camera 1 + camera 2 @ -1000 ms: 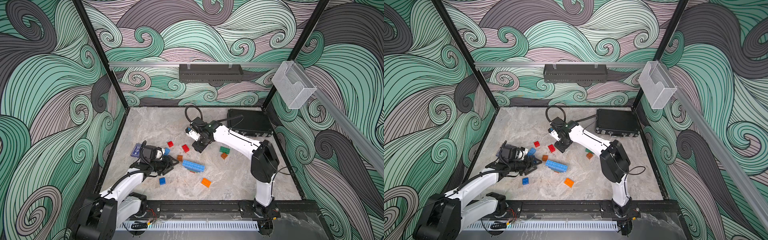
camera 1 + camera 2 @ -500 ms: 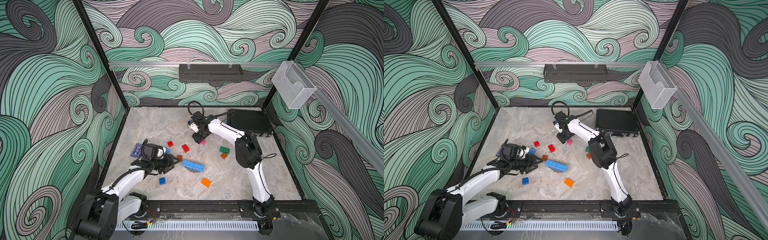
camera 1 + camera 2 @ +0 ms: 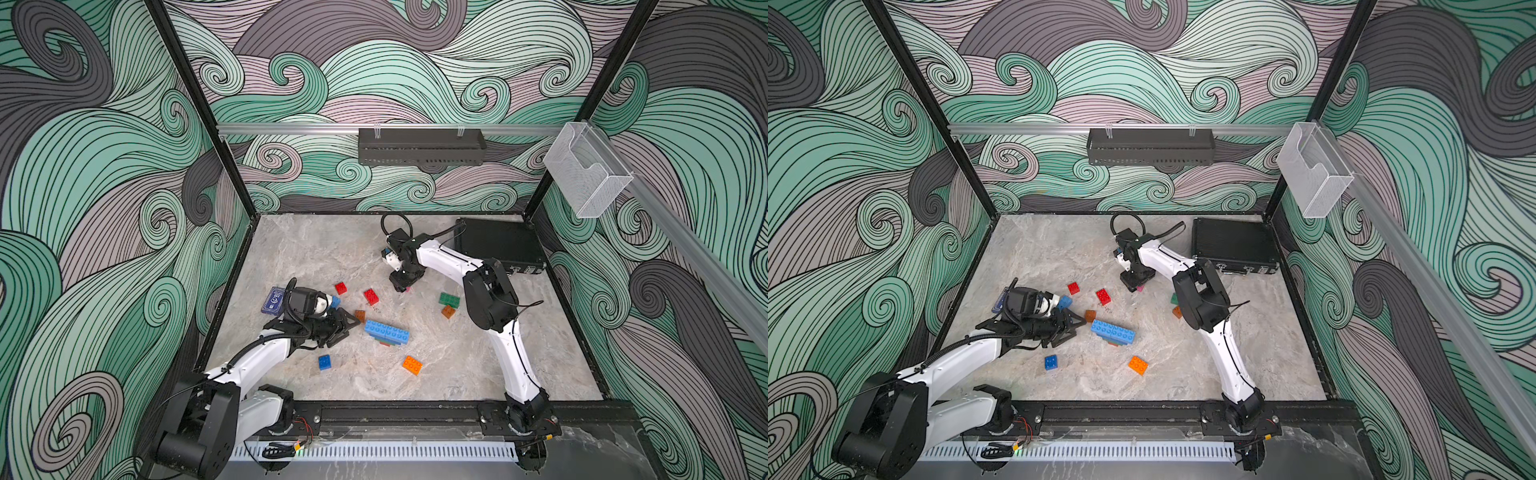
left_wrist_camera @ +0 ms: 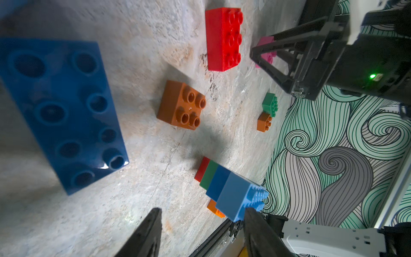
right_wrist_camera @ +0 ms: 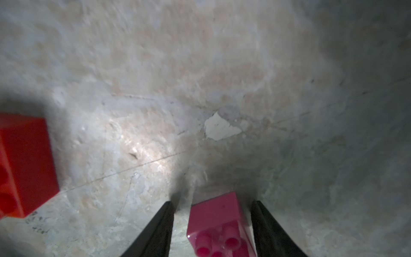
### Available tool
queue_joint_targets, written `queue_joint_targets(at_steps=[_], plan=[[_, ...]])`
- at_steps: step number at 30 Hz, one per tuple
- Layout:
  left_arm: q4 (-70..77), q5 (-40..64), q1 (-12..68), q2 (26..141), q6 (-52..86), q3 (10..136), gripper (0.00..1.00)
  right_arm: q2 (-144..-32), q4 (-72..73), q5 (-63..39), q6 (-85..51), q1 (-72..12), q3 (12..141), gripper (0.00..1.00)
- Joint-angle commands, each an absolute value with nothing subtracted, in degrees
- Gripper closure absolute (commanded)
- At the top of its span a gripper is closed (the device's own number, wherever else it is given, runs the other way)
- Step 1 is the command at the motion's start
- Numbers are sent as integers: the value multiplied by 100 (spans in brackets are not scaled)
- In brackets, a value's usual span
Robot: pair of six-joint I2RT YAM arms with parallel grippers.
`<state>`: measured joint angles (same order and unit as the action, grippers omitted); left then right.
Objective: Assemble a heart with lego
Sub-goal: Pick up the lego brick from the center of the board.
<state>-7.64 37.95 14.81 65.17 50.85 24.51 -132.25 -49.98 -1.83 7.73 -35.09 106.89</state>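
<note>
Right gripper [image 5: 212, 203], jaws apart and freshly lowered, straddles the pink brick [image 5: 215, 215] (one o'clock from the brick stack [image 3: 386, 332]); a grasp looks next.

Walls [image 3: 104, 166] on three sides: printed swirls in teal, mauve and grey, black outlines. Floor [image 3: 324, 249]: pale marbled grey-beige, matt, scuffed in spots. Black posts [image 3: 199, 108] at the back corners. Aluminium rail [image 3: 291, 128] across the back wall, with a black perforated tray [image 3: 422, 147] hung at 12 o'clock. Clear holder [image 3: 586, 178] at 2 o'clock on the side rail. Black case [image 3: 498, 245] flat on the floor at 1 o'clock. White slotted duct [image 3: 374, 451] at 6 o'clock. Light even, shadows soft.
</note>
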Motion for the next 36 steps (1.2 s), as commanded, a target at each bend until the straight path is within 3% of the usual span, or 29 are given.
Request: queue_joint_targets(at_steps=[1, 10, 27, 32, 36], plan=[[-620, 3778, 1507, 6565, 5141, 2532, 41, -12948, -5076, -283, 625, -3509, 10464, 44], [-676, 3752, 1519, 6486, 5147, 2511, 41, -12771, -4958, -104, 467, -3547, 10232, 53], [-668, 3741, 1520, 6530, 5133, 2540, 41, -12806, -4967, 9, 413, -3556, 10435, 59], [-681, 3753, 1529, 6508, 5133, 2540, 41, -12808, -4958, -7, 387, -3551, 10486, 59], [-682, 3748, 1533, 6503, 5133, 2540, 41, -12836, -4959, -35, 382, -3554, 10529, 53]])
